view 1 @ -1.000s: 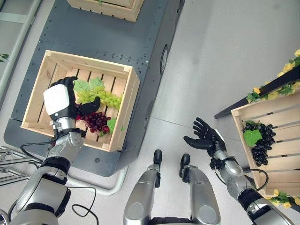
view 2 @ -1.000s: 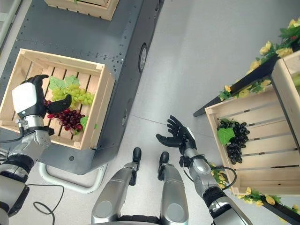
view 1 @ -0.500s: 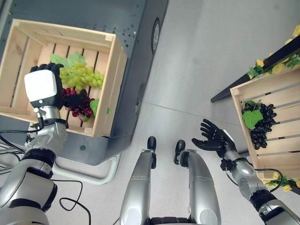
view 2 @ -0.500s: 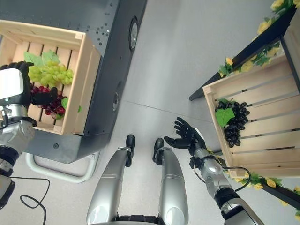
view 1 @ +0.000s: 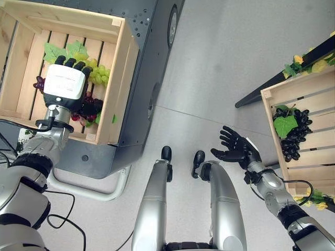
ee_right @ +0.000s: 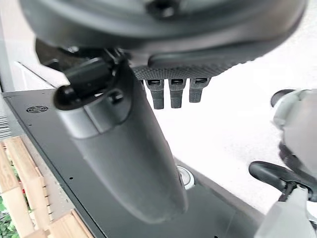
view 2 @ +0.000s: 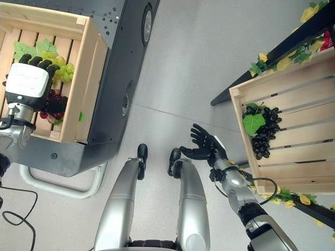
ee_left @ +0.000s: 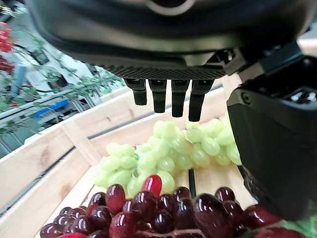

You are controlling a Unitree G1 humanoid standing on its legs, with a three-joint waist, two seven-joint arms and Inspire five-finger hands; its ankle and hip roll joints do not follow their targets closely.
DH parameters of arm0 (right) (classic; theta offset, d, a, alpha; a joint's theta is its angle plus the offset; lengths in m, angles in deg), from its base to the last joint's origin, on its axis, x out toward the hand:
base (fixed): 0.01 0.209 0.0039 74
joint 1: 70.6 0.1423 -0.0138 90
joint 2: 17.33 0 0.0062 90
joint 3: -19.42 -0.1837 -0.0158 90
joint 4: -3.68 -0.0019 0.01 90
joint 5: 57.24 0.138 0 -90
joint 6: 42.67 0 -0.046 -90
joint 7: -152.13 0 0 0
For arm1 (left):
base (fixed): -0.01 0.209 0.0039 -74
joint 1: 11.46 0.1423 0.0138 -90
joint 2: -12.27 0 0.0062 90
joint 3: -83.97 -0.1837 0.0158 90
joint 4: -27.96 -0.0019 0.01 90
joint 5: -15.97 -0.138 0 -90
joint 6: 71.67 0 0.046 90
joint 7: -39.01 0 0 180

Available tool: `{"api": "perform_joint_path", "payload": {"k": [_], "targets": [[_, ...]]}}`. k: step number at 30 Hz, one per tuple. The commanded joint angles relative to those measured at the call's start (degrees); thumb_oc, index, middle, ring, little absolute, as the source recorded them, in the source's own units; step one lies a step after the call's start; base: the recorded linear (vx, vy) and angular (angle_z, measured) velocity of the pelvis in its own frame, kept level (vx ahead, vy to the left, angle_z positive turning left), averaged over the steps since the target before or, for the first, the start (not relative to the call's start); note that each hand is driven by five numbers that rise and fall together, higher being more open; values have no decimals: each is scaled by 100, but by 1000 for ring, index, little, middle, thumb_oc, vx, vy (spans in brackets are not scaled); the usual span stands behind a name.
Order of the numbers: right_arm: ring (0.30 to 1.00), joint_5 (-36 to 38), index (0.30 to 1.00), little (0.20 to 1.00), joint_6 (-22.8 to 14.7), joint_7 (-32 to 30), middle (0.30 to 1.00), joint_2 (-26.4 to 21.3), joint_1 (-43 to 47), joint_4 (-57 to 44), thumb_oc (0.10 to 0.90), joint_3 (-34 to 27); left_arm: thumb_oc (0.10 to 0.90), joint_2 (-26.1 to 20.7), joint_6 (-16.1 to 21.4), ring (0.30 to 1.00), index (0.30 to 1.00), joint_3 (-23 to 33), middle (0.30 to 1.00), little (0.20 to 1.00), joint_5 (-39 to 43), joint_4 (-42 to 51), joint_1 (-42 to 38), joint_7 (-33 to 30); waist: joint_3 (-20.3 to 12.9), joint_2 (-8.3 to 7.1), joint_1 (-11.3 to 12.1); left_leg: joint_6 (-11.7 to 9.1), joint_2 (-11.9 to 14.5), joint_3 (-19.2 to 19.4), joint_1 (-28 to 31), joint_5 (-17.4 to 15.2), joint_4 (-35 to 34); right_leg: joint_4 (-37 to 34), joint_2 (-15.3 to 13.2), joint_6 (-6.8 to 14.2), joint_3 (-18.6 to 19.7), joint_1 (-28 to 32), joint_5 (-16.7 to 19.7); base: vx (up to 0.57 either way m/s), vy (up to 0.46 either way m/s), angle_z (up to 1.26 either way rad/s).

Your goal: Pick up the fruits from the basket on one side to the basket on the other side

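Fingers of my right hand [view 1: 238,151] are spread, palm inward and empty, out over the grey floor [view 1: 220,78] just to the right of where I stand. Past it on that side sits a wooden crate [view 1: 314,136] with a bunch of black grapes [view 1: 294,137] and its green leaf lying by the left side of the slats. Yellow flowers and greenery [view 1: 309,55] trail along the dark rail beyond that crate.

On my other side, my left hand [view 1: 65,83] is down inside a second wooden crate [view 1: 118,78], which stands on a dark grey metal platform [view 1: 146,63]. From my left wrist I see the fingers [ee_left: 171,96] hanging straight and relaxed, the thumb apart beside them, nothing gripped between them. Directly under the palm lies a bunch of red grapes [ee_left: 158,208]; whether the palm touches it I cannot tell. Just beyond, under my fingertips, lies a bunch of green grapes [ee_left: 168,153], with green leaves [view 1: 52,52] at its far end. Both bunches rest on the crate's slatted bottom, touching each other.
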Motion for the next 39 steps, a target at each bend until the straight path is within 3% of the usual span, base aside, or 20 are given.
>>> {"api": "perform_joint_path", "payload": {"k": [1,5,11,18,31,37,39], "targets": [[900,450,900,900,-274,413,900,-441,-245,-512,800,-311,800,-823,-453,900,900,166,900,900,-198,87,-520,-123,-86,46,-54,94,-167,465,432,-444,-3,-322,84,282,64,658,106,0,0,0],[900,585,900,900,-346,536,900,-447,-234,-393,800,-295,800,-835,-541,900,900,-89,900,900,-588,66,-692,-43,-86,15,-54,91,-152,473,414,-439,-16,-343,76,297,49,655,116,0,0,0],[900,781,900,900,-329,620,900,-453,-266,-409,800,-285,800,-914,-1117,900,900,-610,900,900,-702,253,-1182,525,-86,-50,-53,96,-137,469,383,-422,-66,-332,49,343,34,582,157,0,0,0],[900,962,900,900,-423,638,900,-355,-379,-448,800,-245,800,-923,-1704,900,900,-797,900,900,-698,253,-1588,730,-86,-209,-38,128,-108,441,309,-437,-30,-299,40,403,15,489,227,3,5,2],[900,1174,900,900,-528,852,900,-117,-377,-435,800,-153,800,-776,-1652,900,900,-1052,900,900,-822,37,-2059,1196,-86,-392,-53,143,-60,340,209,-462,-31,-325,114,460,2,402,285,2,-1,1],[900,1243,900,900,-672,835,900,-31,-443,-441,800,-157,800,-728,-1340,900,900,-1088,900,900,-699,-20,-2217,1067,-86,-475,-70,157,-32,296,103,-488,29,-281,142,459,-12,317,280,0,0,0],[900,1222,900,900,-670,860,900,8,-489,-438,800,-179,800,-688,-1030,900,900,-1084,900,900,-754,-54,-2210,1100,-86,-521,-81,164,-13,279,59,-502,45,-253,162,464,-24,270,280,0,0,0]]}}
